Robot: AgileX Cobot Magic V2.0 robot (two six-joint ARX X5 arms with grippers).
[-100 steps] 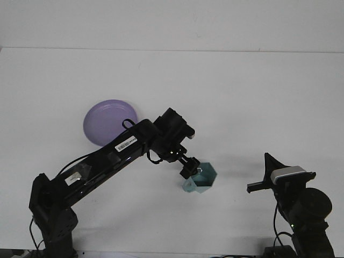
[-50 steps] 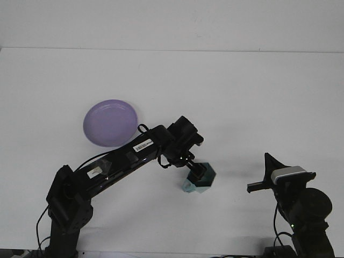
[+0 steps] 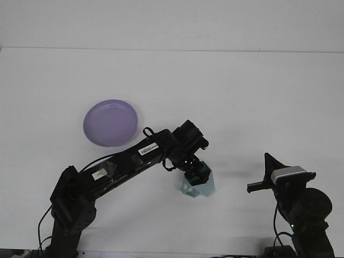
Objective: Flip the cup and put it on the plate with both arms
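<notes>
A wide white counter (image 3: 242,97) fills the view. The robot's black left arm (image 3: 123,164) reaches from the near left corner toward the middle. The black right arm (image 3: 298,204) sits folded at the near right, well apart from everything else. A round lilac plastic plate (image 3: 110,122) lies flat on the left side, farther back than the cup and well apart from it.

The small teal faceted cup (image 3: 200,185) rests on the counter near the middle, just right of the left arm's wrist. The left gripper (image 3: 194,173) is pressed down onto the top of the cup, its fingers closed on or into the cup's upper part; I judge it is grasping the cup, though the exact contact is hidden by the wrist.

To do this step well, the hold should be firm before lifting, then the cup raised straight up, clear of the counter, before any turning, so it does not scrape or tip.

Whether the right gripper (image 3: 258,185) is spread or clenched cannot be told from here; it holds nothing visible.
</notes>
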